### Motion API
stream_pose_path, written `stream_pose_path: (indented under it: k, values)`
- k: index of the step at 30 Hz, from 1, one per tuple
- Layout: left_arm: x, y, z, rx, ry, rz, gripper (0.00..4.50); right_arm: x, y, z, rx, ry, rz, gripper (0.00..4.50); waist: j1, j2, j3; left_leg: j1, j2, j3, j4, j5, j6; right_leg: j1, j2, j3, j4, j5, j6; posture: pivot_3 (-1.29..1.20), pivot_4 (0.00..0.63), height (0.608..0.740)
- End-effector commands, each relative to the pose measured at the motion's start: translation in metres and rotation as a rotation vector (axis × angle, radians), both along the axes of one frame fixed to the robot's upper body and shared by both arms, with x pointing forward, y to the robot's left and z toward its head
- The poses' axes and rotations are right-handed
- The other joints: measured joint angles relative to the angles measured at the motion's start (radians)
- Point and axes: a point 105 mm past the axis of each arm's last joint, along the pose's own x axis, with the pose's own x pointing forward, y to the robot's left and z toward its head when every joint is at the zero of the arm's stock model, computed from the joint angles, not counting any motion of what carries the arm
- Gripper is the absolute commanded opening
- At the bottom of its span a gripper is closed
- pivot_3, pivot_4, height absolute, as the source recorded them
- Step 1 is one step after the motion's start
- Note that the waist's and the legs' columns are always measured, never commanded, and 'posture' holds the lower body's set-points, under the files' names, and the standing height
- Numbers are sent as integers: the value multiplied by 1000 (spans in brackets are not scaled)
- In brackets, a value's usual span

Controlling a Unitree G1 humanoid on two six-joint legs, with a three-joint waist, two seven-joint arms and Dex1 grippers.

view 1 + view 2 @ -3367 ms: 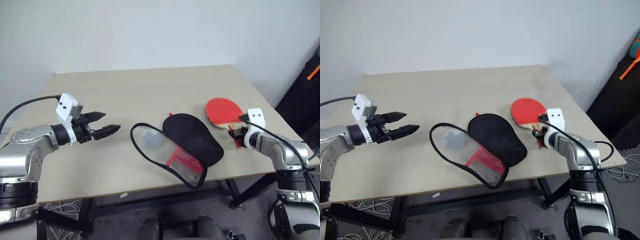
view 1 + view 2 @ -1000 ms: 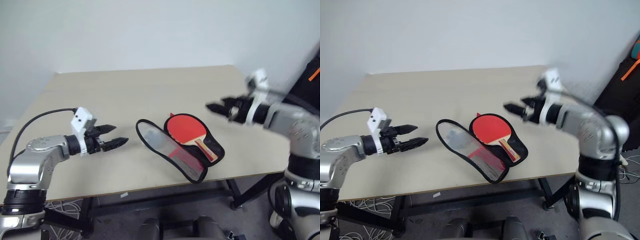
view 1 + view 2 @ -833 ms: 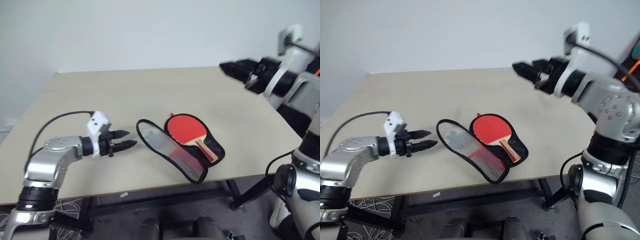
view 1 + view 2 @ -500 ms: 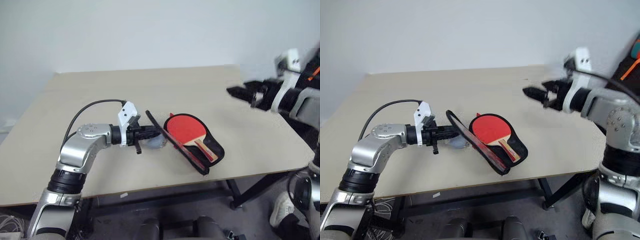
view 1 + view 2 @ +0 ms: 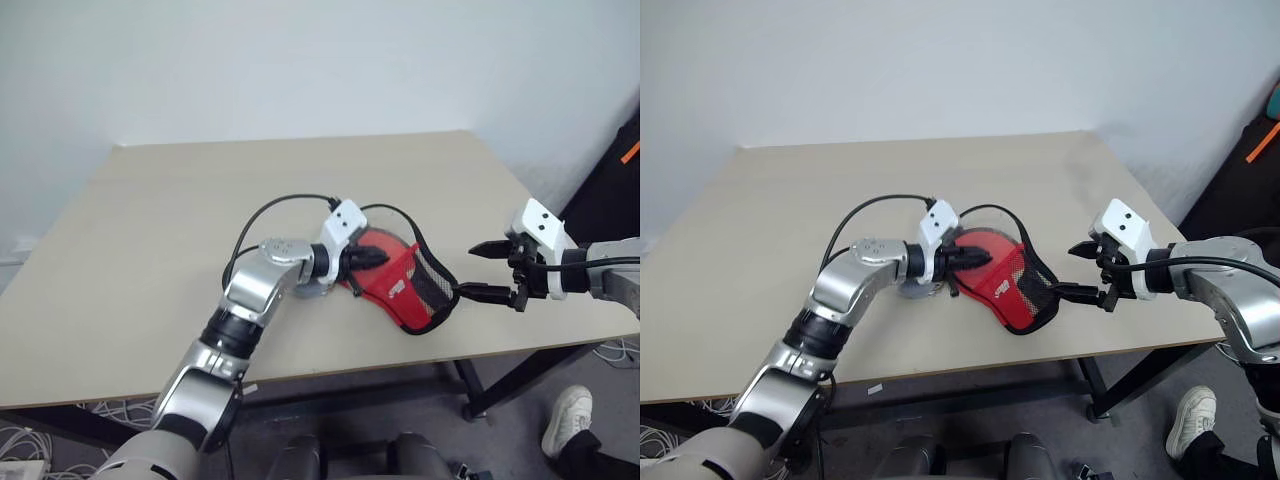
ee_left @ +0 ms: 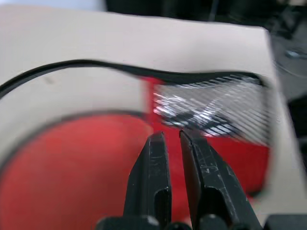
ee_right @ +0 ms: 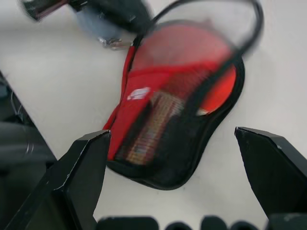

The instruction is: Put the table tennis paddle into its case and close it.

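On the beige worktop (image 5: 150, 230), near the front edge: the case (image 5: 405, 285), red flap half folded over the table tennis paddle (image 7: 192, 52) inside. Left pincer (image 5: 372, 257) pressed together, pinching the flap; right pincer (image 5: 482, 270) spread wide just beside the case.

The case (image 5: 405, 285) looks like soft red cloth with a black mesh panel and black edging. The table tennis paddle (image 7: 192, 52) shows a smooth, matt red rubber face. The tabletop (image 5: 170, 230) is matt, pale and smooth. The fingers (image 6: 156, 167) look like hard black plastic.
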Motion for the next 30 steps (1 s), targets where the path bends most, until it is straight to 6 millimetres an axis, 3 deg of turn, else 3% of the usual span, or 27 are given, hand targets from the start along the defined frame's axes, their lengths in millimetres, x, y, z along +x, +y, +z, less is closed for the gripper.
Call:
stream_pose_path:
  k: [1,6,9,13,23,30]
  values:
    - [-33,-2,6,-32,57,-71,445,6,3,13,6,-68,14,4500,2,0,0,0,0,0,0,0,0,0,0,0,0,0,0,0,0,698]
    - [-51,-8,-13,-32,185,-34,600,6,5,9,26,-64,4,4500,27,-1,0,-1,-1,-2,5,0,0,3,-1,-1,0,0,0,0,0,698]
    - [-59,-13,-20,-61,281,-22,1336,6,7,7,39,-71,-6,4500,30,-1,0,-1,-2,-2,6,-1,1,4,-1,-1,0,0,0,0,0,698]
    - [-59,-16,-33,-73,377,29,2745,6,15,7,63,-82,-8,4500,29,0,0,-1,-1,-2,5,-1,1,3,0,-1,0,0,0,0,0,698]
    - [-62,-20,-73,-81,598,141,2745,1,21,6,100,-81,-36,4500,30,0,0,-1,-2,-2,6,-1,1,4,-1,-1,0,0,0,0,0,698]
    - [-52,-31,-77,-246,759,237,2745,-1,25,3,111,-71,-45,4500,37,-1,-1,0,-2,-2,6,-1,1,5,-1,-2,-1,0,0,0,0,698]
